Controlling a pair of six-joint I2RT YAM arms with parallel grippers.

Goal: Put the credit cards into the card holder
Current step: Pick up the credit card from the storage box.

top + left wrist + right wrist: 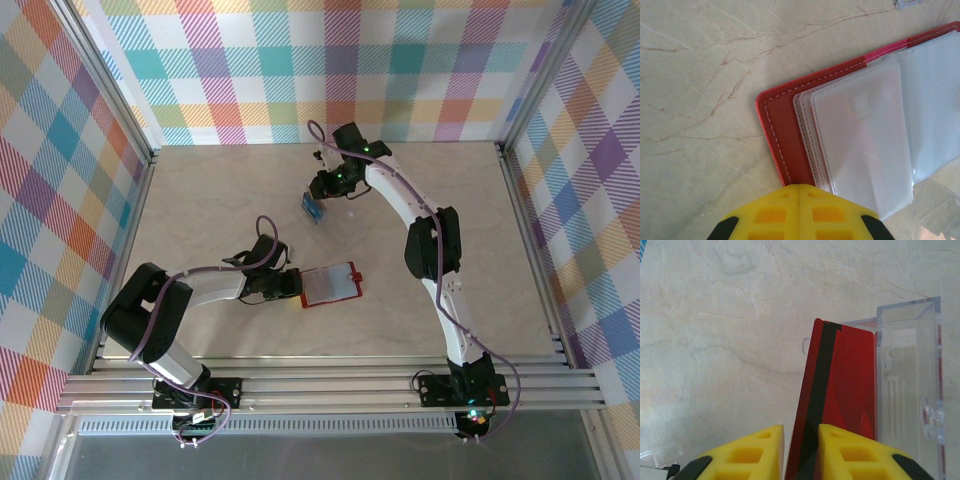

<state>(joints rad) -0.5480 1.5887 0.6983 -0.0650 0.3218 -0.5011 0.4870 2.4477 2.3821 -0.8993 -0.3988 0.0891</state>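
Left end effector [799, 202], fingers pressed together, touches the left edge of the open card holder [782, 135], which lies flat, long axis rightward. Beyond the card holder, the right end effector [801, 450] is closing on a red credit card [845, 380] edge-up, pointing toward a clear plastic case [910, 365].

The table [200, 200] has a pale, cream top with thin brownish veins running through it like marble, and it looks smooth and matte. Around it on three sides stand walls [330, 70] covered in a bright check of teal, pink, orange, yellow and purple on white. Silvery metal posts [115, 90] rise at the corners where the walls meet. Along the near edge, several grooved metal rails [330, 385] lie side by side across the whole width. Toward the far middle of the table sits a clear plastic case [910, 380], see-through on every side, with a small round stud on its edge.
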